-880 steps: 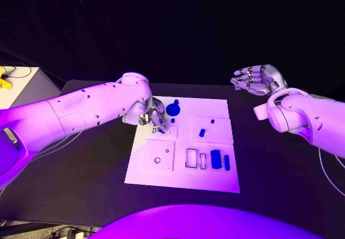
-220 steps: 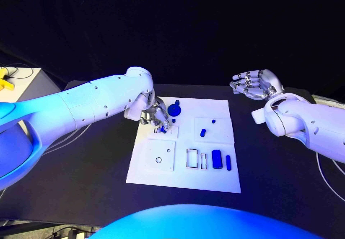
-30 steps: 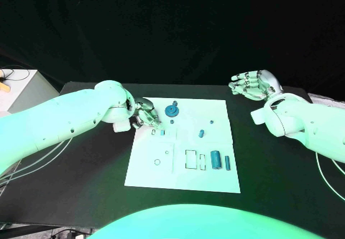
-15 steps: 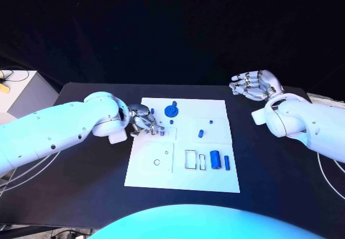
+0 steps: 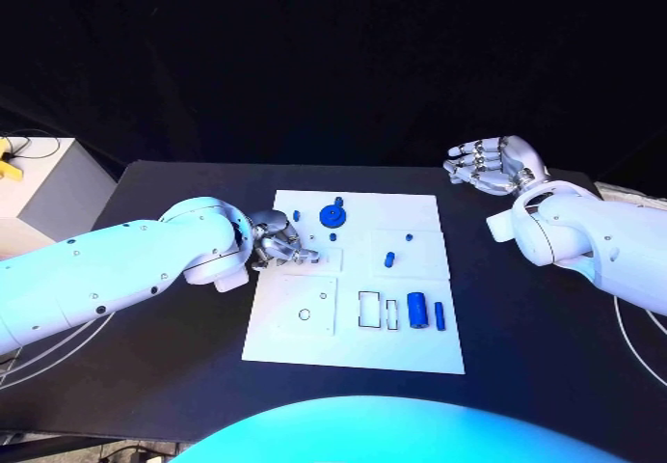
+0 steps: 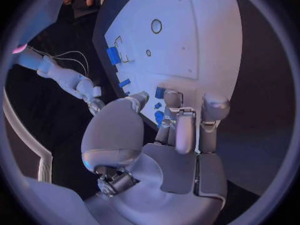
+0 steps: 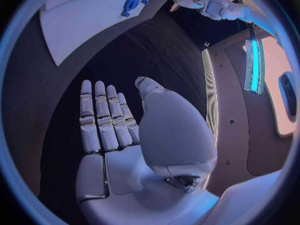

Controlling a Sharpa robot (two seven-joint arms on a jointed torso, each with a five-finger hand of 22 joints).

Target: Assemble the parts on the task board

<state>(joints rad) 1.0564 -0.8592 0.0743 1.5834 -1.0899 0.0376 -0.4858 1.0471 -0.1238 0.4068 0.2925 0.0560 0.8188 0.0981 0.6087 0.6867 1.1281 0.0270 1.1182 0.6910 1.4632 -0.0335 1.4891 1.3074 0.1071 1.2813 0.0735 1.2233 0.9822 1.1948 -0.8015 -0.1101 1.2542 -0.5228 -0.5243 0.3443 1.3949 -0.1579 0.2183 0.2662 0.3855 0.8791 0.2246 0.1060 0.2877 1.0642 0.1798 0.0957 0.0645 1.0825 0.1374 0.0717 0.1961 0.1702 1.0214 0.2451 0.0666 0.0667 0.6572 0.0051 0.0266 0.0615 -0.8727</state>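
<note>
Lengthwise, blue cylinder (image 5: 417, 310) along board's (image 5: 348, 342) side.

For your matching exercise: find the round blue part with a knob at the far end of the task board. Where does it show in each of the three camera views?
Head view: round blue part, far end of task board, beside left hand.
Left wrist view: cannot tell it among the blue pieces by the fingers.
Right wrist view: near the circle's rim.
Shared landmark: the board.

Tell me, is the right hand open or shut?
Open: the right hand holds nothing, fingers straight, raised off the task board.
</note>
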